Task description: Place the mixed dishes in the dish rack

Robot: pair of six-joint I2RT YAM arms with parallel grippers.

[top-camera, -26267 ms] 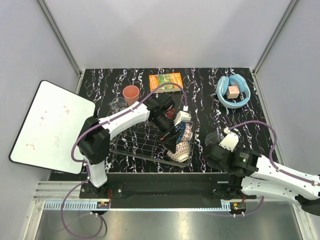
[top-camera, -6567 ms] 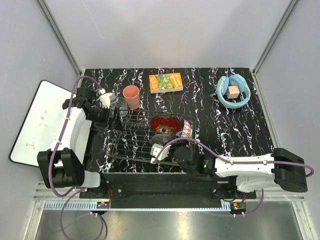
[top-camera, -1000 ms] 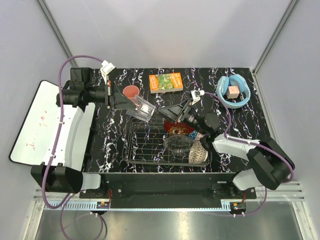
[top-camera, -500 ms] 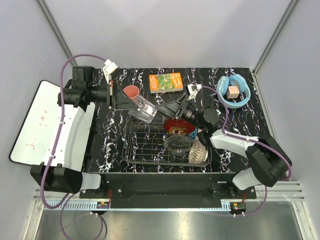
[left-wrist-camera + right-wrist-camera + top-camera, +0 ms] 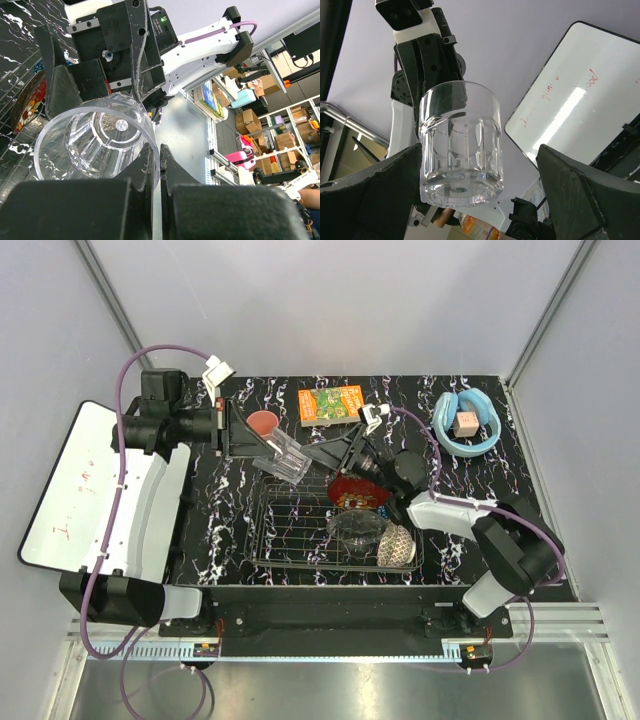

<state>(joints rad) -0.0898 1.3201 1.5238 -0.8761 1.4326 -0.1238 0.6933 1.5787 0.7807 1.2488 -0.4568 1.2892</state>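
Observation:
My left gripper [image 5: 262, 444] is shut on the rim of the clear glass tumbler [image 5: 284, 455], one finger inside the wall and one outside [image 5: 159, 151]. It holds the tumbler [image 5: 95, 134] tilted above the far left corner of the dish rack [image 5: 290, 530]. My right gripper [image 5: 314, 454] is open wide and faces the tumbler's base [image 5: 461, 150], with a finger on each side and not touching. In the rack stand a glossy red bowl [image 5: 356, 489], a clear glass bowl [image 5: 354, 527] and a beige patterned bowl [image 5: 397, 545]. The salmon-pink cup [image 5: 261, 422] stands behind the rack.
An orange-green box [image 5: 332, 403] lies at the back middle. Light-blue headphones [image 5: 463, 426] with a small block inside lie at the back right. A whiteboard [image 5: 88, 490] leans off the table's left edge.
My right gripper has moved up and left, closing in on the tumbler's base. The left gripper has held the tumbler nearly still, lifting it slightly.

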